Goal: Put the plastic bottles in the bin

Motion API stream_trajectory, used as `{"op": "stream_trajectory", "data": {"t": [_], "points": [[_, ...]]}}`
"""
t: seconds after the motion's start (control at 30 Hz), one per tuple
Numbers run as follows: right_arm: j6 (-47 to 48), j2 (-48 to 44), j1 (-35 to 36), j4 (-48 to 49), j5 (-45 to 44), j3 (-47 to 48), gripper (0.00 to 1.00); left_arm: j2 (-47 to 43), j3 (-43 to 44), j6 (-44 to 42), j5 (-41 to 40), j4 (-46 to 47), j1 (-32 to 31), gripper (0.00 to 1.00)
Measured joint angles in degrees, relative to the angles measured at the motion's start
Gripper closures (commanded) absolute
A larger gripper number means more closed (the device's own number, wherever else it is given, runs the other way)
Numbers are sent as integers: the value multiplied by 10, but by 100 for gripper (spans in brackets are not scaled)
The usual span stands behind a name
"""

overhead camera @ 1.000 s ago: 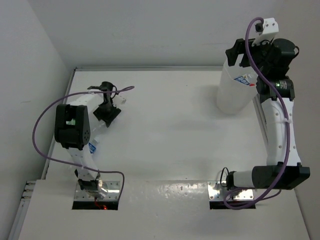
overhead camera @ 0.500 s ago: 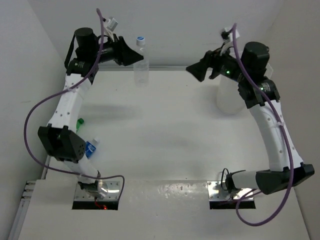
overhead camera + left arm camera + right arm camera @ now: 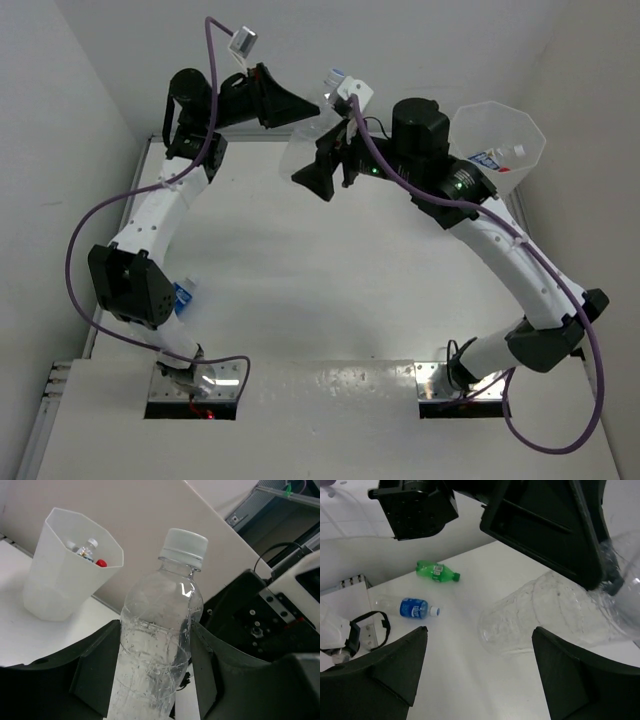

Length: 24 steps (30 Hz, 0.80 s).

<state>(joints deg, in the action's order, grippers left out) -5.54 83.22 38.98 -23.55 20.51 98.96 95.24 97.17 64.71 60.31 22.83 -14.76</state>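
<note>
Seen from above, the left gripper (image 3: 300,105) is raised at the back of the table (image 3: 330,290), clamped on a clear bottle (image 3: 312,135). We find the right gripper (image 3: 318,178) hanging just beside that bottle, jaws spread and holding nothing. The bin (image 3: 532,135) stands at the far right, behind the right arm, with a red-and-blue-labelled bottle (image 3: 492,158) inside. A blue-labelled bottle (image 3: 183,297) lies on the table by the left arm.

From the left wrist, we see the dark fingers (image 3: 95,672) pressed against both sides of the clear bottle (image 3: 160,640), its white cap (image 3: 184,544) on. The bin (image 3: 50,590) rests on the table beyond, to the left, with bottle tops showing inside.

From the right wrist, we see its fingers (image 3: 395,665) wide apart and empty. Past them the clear bottle (image 3: 550,615) sits in the left gripper's grasp. On the table a green bottle (image 3: 436,570) and the blue-labelled bottle (image 3: 415,608) lie on their sides, near each other.
</note>
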Motion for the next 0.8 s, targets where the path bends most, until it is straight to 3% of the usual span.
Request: {"op": "stream_trajectory", "data": {"t": [0.2, 0.27, 0.57, 0.8], "points": [[17, 12, 22, 21, -29, 5, 19, 0, 0, 2, -14, 9, -3, 100], [12, 13, 19, 24, -37, 5, 15, 0, 0, 2, -22, 9, -3, 100], [-83, 10, -31, 47, -52, 2, 13, 0, 0, 7, -72, 22, -3, 100], [-112, 32, -43, 88, -77, 7, 13, -18, -1, 37, -23, 33, -23, 100]]}}
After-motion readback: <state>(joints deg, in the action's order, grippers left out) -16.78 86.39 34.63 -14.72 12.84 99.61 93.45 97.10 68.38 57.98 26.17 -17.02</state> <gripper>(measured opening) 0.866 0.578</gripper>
